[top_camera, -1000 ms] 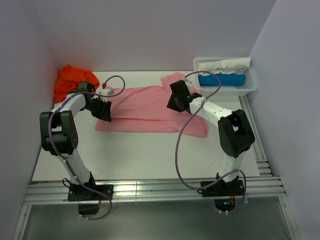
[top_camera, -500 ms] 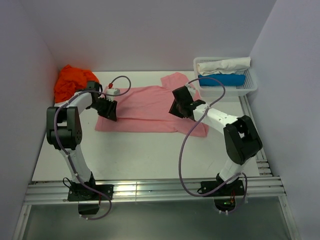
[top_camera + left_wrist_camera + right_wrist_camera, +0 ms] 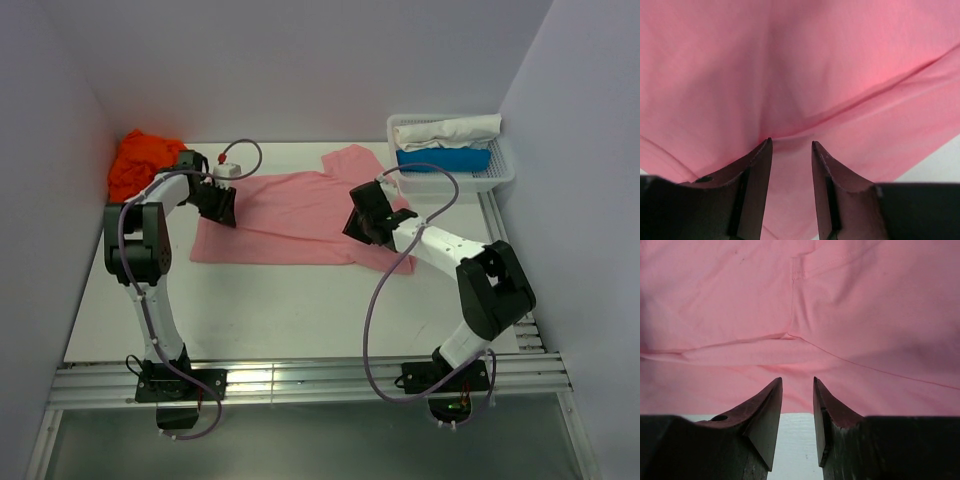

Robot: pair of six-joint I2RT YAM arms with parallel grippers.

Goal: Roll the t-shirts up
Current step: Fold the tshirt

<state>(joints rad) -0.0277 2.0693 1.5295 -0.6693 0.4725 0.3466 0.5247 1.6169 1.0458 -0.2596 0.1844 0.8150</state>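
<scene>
Top view: pink t-shirt [image 3: 290, 215] lies flat across mid-frame w/ one lengthwise fold line; no roll begun. Orange t-shirt [image 3: 145, 160] is bunched in the upper-left corner. L gripper [image 3: 218, 205] is at the pink shirt's left end, R gripper [image 3: 362, 215] at its right end. Basket [image 3: 500, 175], upper right, holds a white roll [image 3: 450, 130] & a blue roll [image 3: 443, 159].

L wrist: jaws slightly apart, tips on pink cloth at a crease; nothing visibly clamped.

R wrist: jaws slightly apart at the shirt's hem, table [image 3: 792, 440] showing btwn them.

Looks early: both shirts left to roll.
</scene>
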